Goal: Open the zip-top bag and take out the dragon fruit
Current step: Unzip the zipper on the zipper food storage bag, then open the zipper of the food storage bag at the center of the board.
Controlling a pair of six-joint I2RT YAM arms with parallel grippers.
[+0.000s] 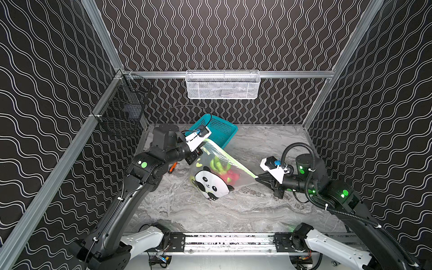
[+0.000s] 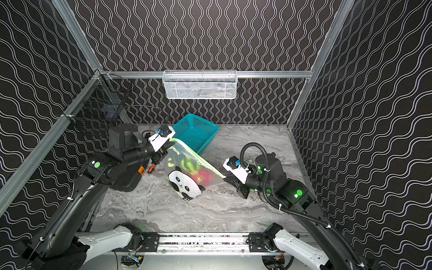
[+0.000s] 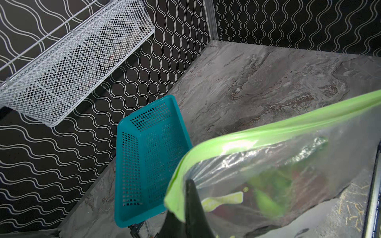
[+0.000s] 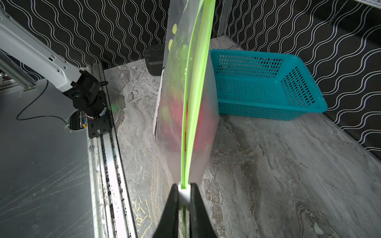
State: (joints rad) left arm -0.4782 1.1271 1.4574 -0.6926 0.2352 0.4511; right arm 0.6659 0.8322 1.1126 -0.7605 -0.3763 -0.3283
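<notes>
The right fingers [image 4: 174, 204] are clenching on the white slider [image 4: 184, 193] at one end of the lime-green zip strip [image 4: 195, 99], while the left fingers [image 3: 192, 210] are pinching the strip's opposite corner. Between them the zip-top bag [image 1: 217, 173] is hanging taut over the bench [image 1: 210, 210], just in front of the teal basket [image 1: 222, 131], with the dragon fruit [image 1: 233, 175] sagging inside. The likely failure is the thin corner slipping from the left fingers as the slider drags, dumping the weight on one grip.

Top views look down; wrist views share bag [image 3: 288, 164] [image 4: 177, 86]
</notes>
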